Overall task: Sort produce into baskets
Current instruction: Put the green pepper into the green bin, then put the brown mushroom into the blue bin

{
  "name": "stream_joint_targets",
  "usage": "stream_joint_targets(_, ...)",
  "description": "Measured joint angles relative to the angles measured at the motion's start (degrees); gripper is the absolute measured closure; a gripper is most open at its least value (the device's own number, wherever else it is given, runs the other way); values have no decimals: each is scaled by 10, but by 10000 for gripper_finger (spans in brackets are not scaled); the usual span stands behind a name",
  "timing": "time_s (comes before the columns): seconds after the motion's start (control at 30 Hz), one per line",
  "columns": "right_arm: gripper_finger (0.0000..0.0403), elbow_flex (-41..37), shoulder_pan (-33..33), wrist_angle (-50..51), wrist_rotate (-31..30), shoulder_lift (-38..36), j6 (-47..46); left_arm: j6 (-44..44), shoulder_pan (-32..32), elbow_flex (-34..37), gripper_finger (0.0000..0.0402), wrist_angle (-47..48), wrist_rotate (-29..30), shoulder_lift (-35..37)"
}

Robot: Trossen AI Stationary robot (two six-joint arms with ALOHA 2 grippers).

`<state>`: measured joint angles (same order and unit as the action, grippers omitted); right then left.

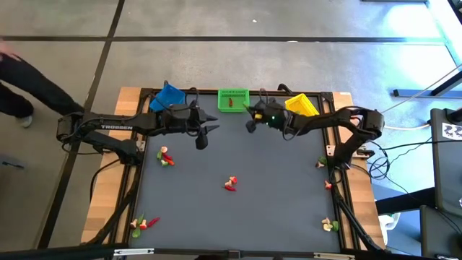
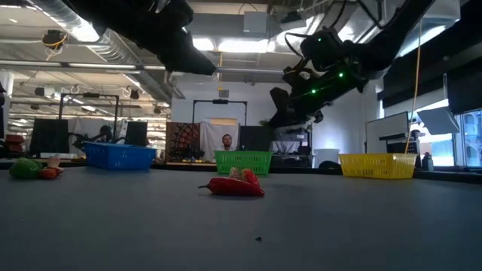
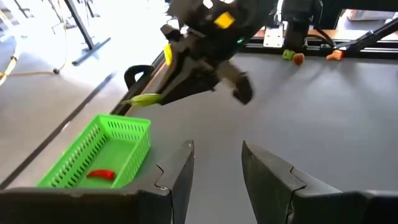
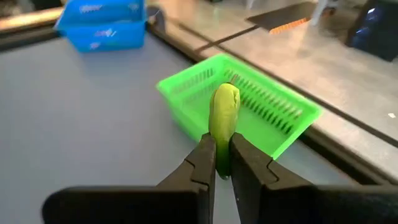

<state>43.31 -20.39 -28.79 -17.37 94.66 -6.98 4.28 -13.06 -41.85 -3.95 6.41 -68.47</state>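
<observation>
Left gripper (image 1: 204, 133), jaws parted and empty, hovers above the table (image 1: 238, 217) just in front of the blue basket (image 1: 167, 96) at the far left edge. Moving right, the green basket (image 1: 233, 99) sits mid far edge with one red piece (image 3: 99, 175) in it. Beside it, the right gripper (image 1: 252, 115) is clenched on a green piece (image 4: 223, 118), carried above the table just short of that basket's near right corner. The yellow basket (image 1: 302, 105) stands at the far right. More produce lies in small clusters at the centre (image 1: 230, 183) and near the left and right edges; their kinds are too small to tell.

The step in hand looks like delivery of the green piece. Next it calls for a short reach over the green basket's rim, then release.
</observation>
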Motion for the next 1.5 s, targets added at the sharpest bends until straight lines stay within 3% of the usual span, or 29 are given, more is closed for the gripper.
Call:
stream_joint_targets(0.3,366,0,-57,-132,52,54,-2,40,0,0,270,-33,0,0)
stream_joint_targets(0.57,365,0,-71,-210,54,104,2,72,-1,0,270,-66,0,0)
stream_joint_targets(0.77,357,0,-72,-204,50,112,-19,58,0,0,270,-90,0,-3)
stream_joint_targets(0.9,322,0,-70,-212,95,112,-59,33,0,0,270,-98,0,-21)
stream_joint_targets(1.07,277,1,-69,-194,100,112,-67,0,1,0,270,-107,0,-55)
stream_joint_targets(1.33,249,0,-69,-183,96,95,36,17,6,0,270,-100,0,-71)
stream_joint_targets(1.5,249,0,-43,-51,104,3,63,32,21,0,270,-102,0,-70)
